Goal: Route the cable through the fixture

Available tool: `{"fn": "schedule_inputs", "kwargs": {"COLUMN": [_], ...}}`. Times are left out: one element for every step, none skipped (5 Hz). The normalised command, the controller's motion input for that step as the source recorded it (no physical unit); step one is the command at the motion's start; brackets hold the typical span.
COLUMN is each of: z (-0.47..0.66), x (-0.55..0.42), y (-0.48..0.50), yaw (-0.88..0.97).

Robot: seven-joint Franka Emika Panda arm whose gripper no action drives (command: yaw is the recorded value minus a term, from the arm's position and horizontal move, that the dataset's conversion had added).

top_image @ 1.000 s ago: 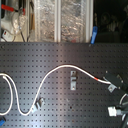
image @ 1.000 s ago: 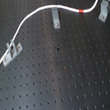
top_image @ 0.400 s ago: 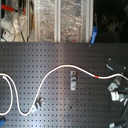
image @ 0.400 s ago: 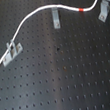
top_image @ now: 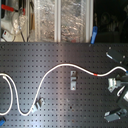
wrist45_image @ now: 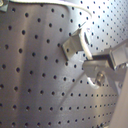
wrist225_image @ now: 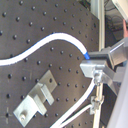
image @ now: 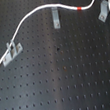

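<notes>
The cable (image: 32,15) lies across the black perforated worktop (image: 65,80). In the first exterior view it runs from the first exterior view's left edge, past a low metal clip (image: 11,51), arches up over the middle clip (image: 55,16), and carries its red band (image: 80,9) on toward the clip at the first exterior view's upper right (image: 103,9).

Compared with a second ago, little has shifted in the first exterior view; the arc and the red band sit in much the same place. In the second exterior view the gripper (top_image: 119,86), at the second exterior view's right edge, seems to have moved slightly near the cable's end (top_image: 107,75), so I judge the end-side routing is under way while the span over the middle clip is not yet seated.

The jaws appear closed on the cable in the second wrist view (wrist225_image: 87,56), where the white cord enters the metal fingers (wrist225_image: 100,67); the grip itself is partly hidden, so this is a judgement.

No containers hold anything on the worktop. Clear bins stand behind it in the second exterior view (top_image: 45,22); their contents are too blurred to name.
</notes>
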Motion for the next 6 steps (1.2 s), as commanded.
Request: {"fn": "schedule_inputs", "kwargs": {"z": [0.06, 0.04, 0.0, -0.27, -0.31, 0.0], "x": [-0.509, -0.328, -0.011, 0.198, 0.297, -0.025], "y": [-0.271, -0.087, -0.013, -0.365, -0.484, -0.031], "yaw": [0.26, 0.14, 0.0, -0.05, -0.06, 0.0]}}
